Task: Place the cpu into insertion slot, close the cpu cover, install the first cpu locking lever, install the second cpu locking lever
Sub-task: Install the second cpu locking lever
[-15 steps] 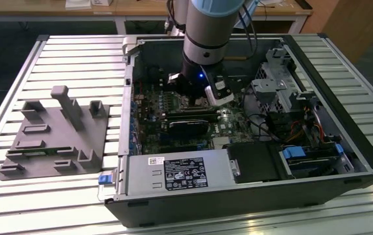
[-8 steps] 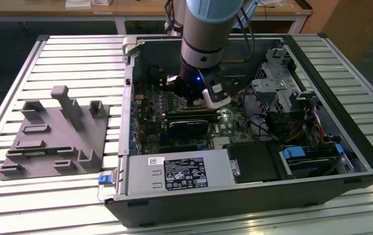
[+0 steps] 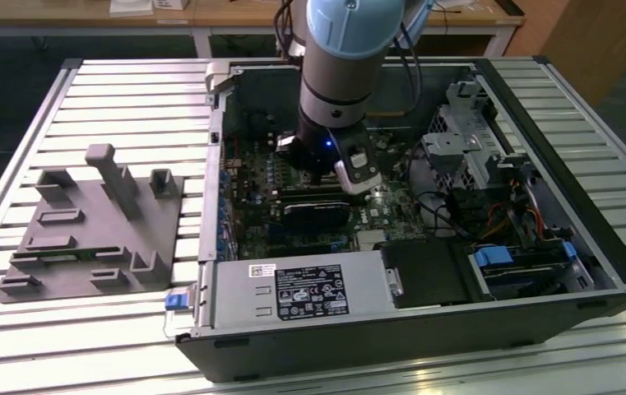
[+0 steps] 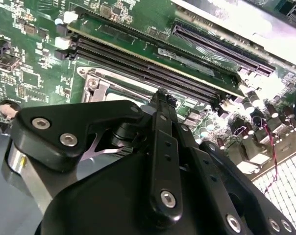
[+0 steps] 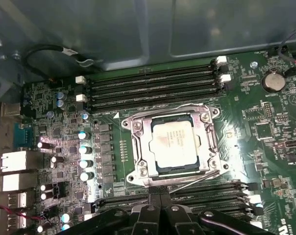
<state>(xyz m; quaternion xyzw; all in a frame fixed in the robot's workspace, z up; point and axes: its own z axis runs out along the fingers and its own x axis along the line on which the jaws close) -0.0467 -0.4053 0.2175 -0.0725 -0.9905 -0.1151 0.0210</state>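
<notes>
1. Open computer case (image 3: 423,329) on slatted table (image 3: 126,90), grey fixture block (image 3: 93,239) beside the case.
2. Gripper (image 5: 160,208) inside the case, just beside the insertion slot (image 5: 133,169), fingers (image 4: 163,147) pressed together, holding nothing.
3. Cpu cover (image 5: 207,142) closed over the slot.
4. Cpu (image 5: 173,144) seated in the slot, under the cover.

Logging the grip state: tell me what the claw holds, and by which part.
Nothing is visibly held. In the first wrist view the claw is closed, empty, just beside the cpu cover, which lies over the cpu.

Dim case interior (image 3: 324,206), glare on the slatted table (image 3: 93,329); the near hand (image 4: 162,161) blurs.
</notes>
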